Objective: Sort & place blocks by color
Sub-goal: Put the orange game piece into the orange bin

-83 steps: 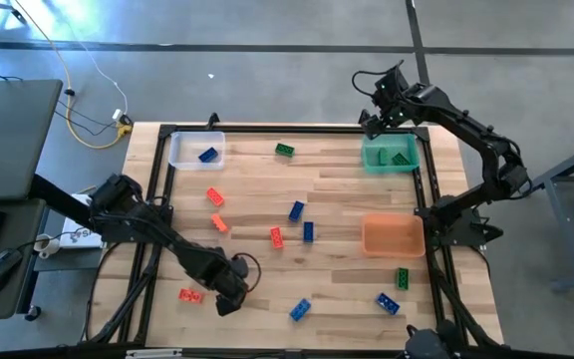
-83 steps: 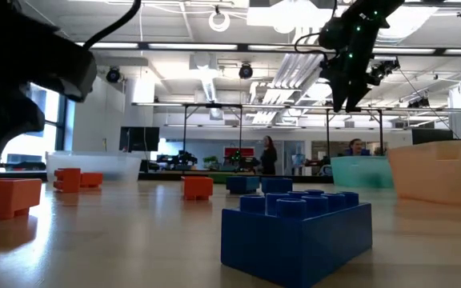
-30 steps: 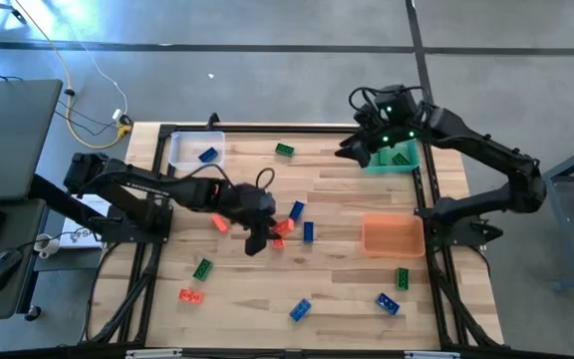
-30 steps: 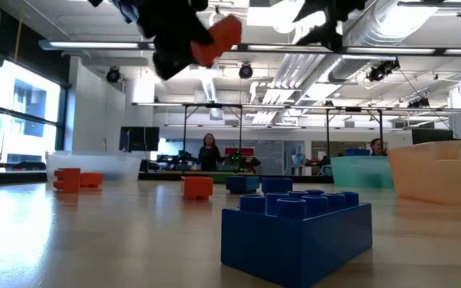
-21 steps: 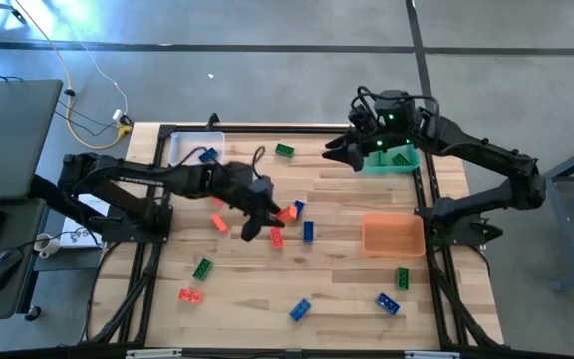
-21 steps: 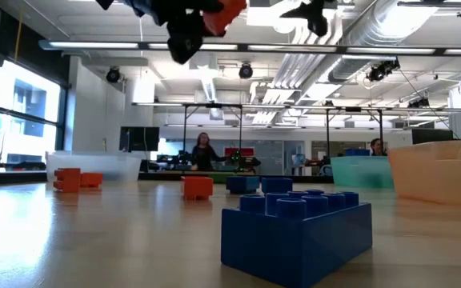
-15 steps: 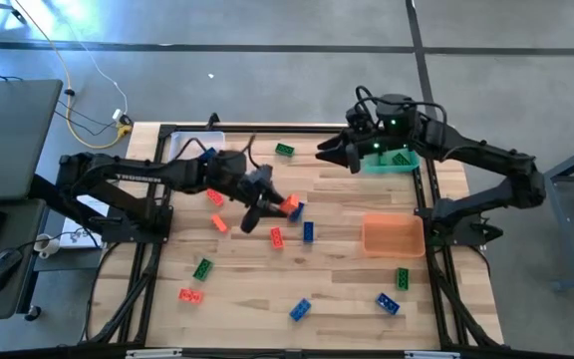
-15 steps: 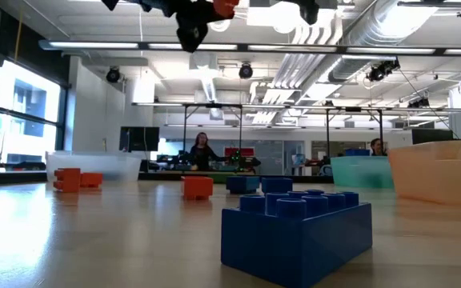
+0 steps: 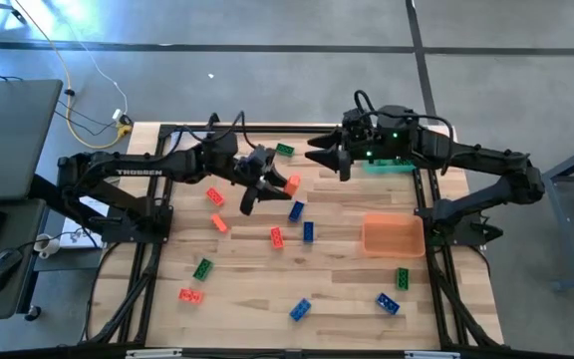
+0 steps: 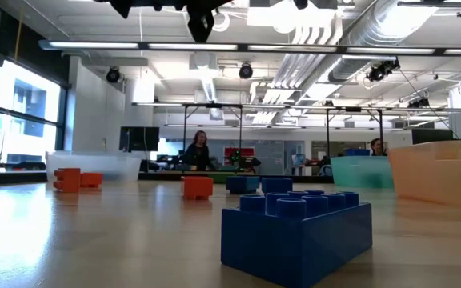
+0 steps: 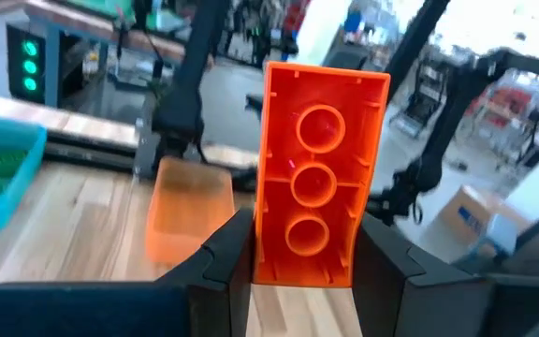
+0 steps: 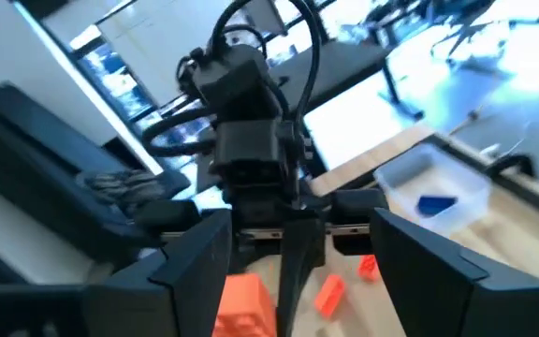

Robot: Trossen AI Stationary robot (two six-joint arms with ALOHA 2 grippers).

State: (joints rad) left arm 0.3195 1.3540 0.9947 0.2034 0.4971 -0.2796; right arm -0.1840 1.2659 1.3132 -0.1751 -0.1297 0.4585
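Left gripper [image 9: 279, 186]: clamped on an orange block [image 11: 320, 201], above mid-table.
Left wrist view only: block's hollow underside, orange bin [image 11: 189, 220] beyond it.
Right gripper [image 9: 317, 159]: fingers spread, empty, facing the left one.

held block [image 11: 312, 212]: orange, hollow underside showing, clamped between fingers, raised above table
loose blocks [image 9: 308, 230]: orange, blue, green, scattered on table
binned block [image 12: 436, 203]: blue
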